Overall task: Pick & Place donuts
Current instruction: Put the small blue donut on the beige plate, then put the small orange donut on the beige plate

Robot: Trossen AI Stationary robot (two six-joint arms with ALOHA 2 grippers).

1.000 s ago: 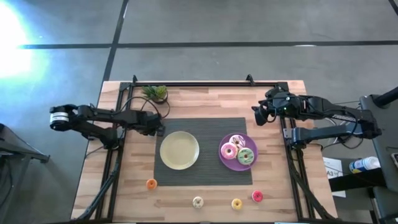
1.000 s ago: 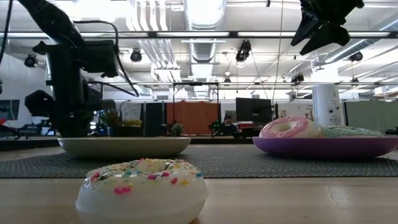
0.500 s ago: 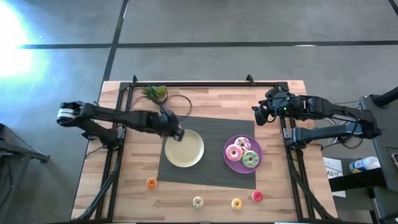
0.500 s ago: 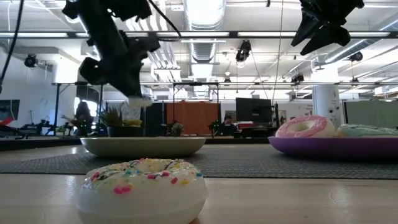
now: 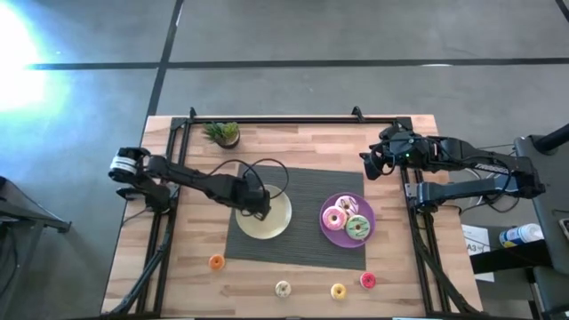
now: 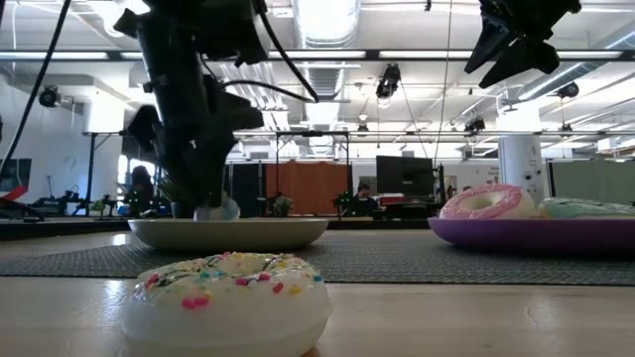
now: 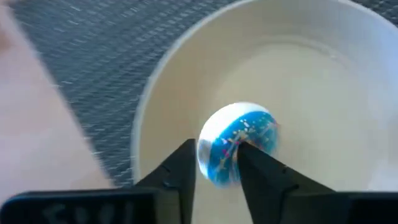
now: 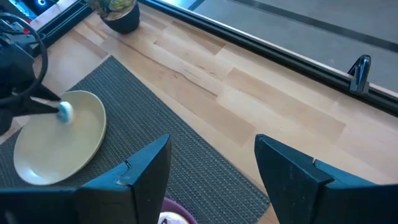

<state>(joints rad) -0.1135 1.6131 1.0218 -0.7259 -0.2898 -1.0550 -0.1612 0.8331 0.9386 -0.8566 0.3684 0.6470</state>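
The left pincer (image 5: pixel 260 206) reaches over the round pale yellow plate (image 5: pixel 271 224) on the dark woven mat (image 5: pixel 302 182), near the plate's rim on the left-arm side. Its two fingers are closed almost together on a small blue-iced ring donut (image 7: pixel 236 142), held on edge just above the plate's floor; in the low view the donut (image 6: pixel 215 209) sits at the plate rim's height.

On the bare wooden surface (image 5: pixel 178 276) in front of the mat lie four more donuts: an orange one (image 5: pixel 216 262), a cream sprinkled one (image 5: pixel 283 288), a yellow one (image 5: pixel 338 290) and a red one (image 5: pixel 367 280), all well apart from either pincer.

To the right on the mat, the round purple plate (image 5: pixel 326 229) carries three donuts touching each other: a pink one (image 5: pixel 335 218), a white-pink one (image 5: pixel 341 204) and a green one (image 5: pixel 355 226).

The right pincer (image 5: pixel 366 166) hangs above the surface beside the mat's far right corner, its fingers about half open and holding nothing.
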